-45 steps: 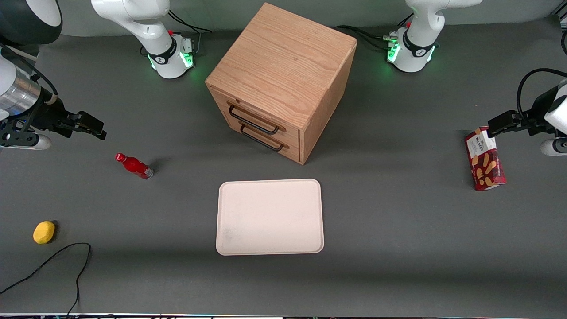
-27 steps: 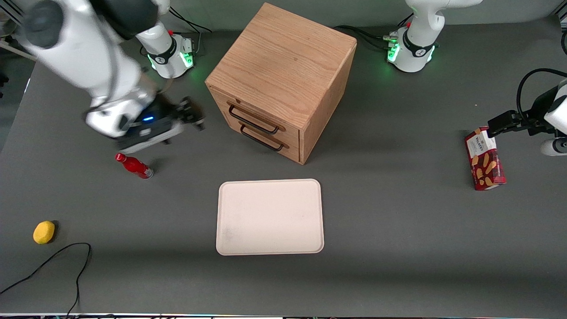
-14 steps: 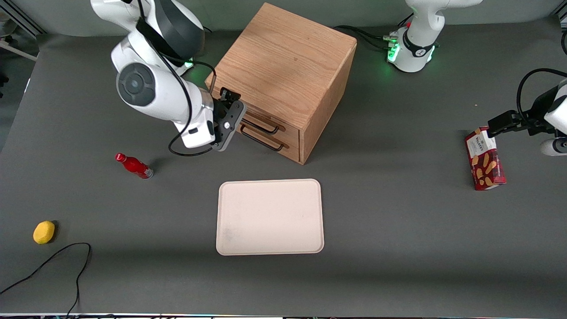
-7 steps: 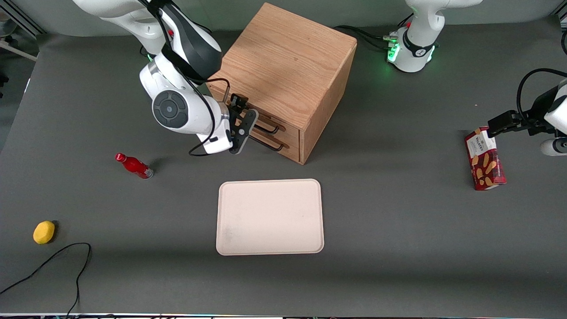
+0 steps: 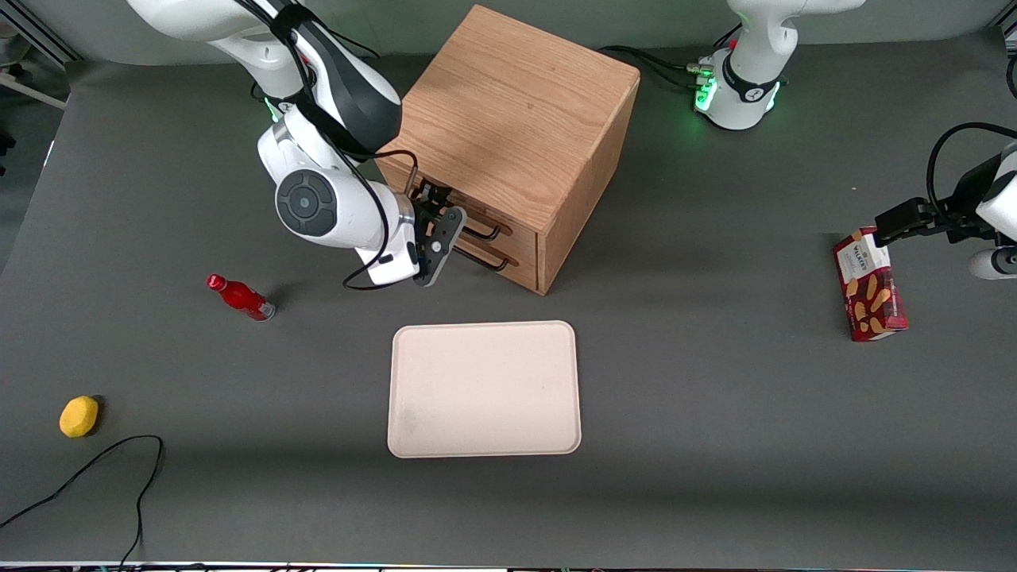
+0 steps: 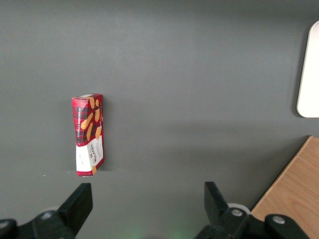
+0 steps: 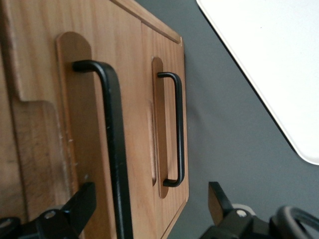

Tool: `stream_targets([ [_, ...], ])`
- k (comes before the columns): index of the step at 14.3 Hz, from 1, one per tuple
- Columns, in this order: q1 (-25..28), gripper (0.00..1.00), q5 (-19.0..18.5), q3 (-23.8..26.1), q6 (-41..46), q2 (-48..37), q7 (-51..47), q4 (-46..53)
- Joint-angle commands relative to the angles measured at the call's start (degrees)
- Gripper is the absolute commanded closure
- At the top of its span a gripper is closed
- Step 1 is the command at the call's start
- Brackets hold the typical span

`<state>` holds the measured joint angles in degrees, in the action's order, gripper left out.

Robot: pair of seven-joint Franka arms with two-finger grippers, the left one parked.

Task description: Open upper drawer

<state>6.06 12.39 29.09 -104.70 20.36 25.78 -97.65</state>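
Dark grey table [image 5: 715,413], cabinet [image 5: 516,103] upper centre of the front frame; tray [image 5: 485,389] nearer the camera. Your upper drawer [image 5: 477,218] sits shut, light oak, long black handle [image 7: 115,149]. Gripper [image 5: 435,230] is right at that handle, fingers [image 7: 79,206] spread wide either side of the bar, gripping nothing. Only the wrist camera shows the straddle; the front frame shows the bottle [image 5: 241,298] and lemon [image 5: 79,416].

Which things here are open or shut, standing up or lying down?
upper drawer: shut, its black handle between the tool's open fingers
lower drawer: shut
tool: open, in front of the drawers
red bottle: standing up, cap on
biscuit box: lying flat, closed
tray: flat on the table
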Motion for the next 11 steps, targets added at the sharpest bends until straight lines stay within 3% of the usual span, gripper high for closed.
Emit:
stream_targets([
  [1, 0.35, 0.00, 0.97, -0.18, -2.17, 0.73, 1.11, -0.35],
  [8, 0.27, 0.00, 0.62, -1.76, -7.53, 1.26, 1.29, -0.26],
  [11, 0.27, 0.00, -2.63, -3.16, -10.78, 2.22, 4.01, -0.26],
])
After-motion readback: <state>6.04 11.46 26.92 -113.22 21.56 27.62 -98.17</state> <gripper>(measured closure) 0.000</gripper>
